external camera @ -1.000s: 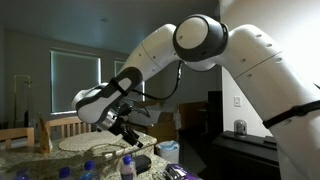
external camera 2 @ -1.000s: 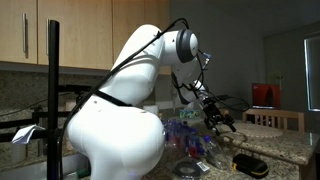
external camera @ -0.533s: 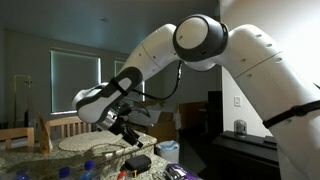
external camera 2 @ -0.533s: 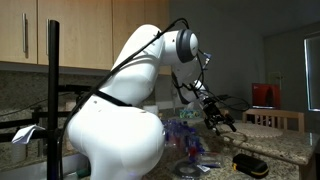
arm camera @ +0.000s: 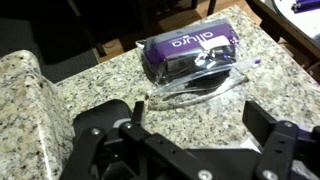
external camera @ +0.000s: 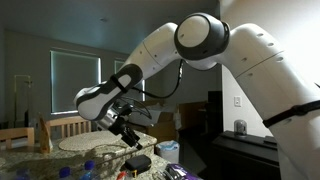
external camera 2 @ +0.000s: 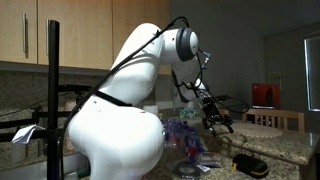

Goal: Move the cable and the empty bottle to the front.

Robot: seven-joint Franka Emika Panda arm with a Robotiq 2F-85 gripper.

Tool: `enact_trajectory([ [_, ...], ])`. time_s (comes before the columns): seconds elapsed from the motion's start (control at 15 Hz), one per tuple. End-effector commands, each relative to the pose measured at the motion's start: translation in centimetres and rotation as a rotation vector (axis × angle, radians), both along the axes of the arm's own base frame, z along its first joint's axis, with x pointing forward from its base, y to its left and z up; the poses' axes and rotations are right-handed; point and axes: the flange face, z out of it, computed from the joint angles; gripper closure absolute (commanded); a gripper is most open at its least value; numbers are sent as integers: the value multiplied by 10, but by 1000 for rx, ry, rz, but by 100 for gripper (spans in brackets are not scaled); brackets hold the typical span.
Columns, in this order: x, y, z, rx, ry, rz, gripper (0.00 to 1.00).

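Note:
In the wrist view my gripper (arm camera: 198, 128) hangs open over a speckled granite counter (arm camera: 90, 85), with nothing between its black fingers (arm camera: 264, 122). Just beyond the fingertips lies the cable (arm camera: 205, 86), a thin dark lead in clear wrapping, resting against a purple packet (arm camera: 190, 48). In both exterior views the gripper (external camera: 128, 135) (external camera 2: 216, 121) hovers above the cluttered counter. Clear plastic bottles with blue caps (external camera: 127, 165) (external camera 2: 186, 136) stand under and beside it. I cannot tell which of them is the empty bottle.
A round woven mat (external camera: 85, 143) lies on the counter behind the gripper. A black case (external camera 2: 250, 165) sits near the counter's edge. Wooden chairs (external camera: 12, 137) stand beyond the counter. The counter's edge drops off at the top of the wrist view (arm camera: 120, 45).
The gripper has hardly moved above the counter. Its jaws stay open and a bottle on the counter has tipped over.

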Motion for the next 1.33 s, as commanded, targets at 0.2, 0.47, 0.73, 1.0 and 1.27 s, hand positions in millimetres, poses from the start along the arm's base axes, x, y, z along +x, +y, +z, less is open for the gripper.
enact_trajectory([
  [0.2,-73,-60,54,256,-24,-256,0],
  [0.47,-123,-93,65,416,-58,-442,0],
  [0.73,-109,-95,66,401,-35,-435,0],
  [1.0,-110,-65,42,422,13,-370,0],
  [1.27,-133,-21,20,467,6,-265,0],
])
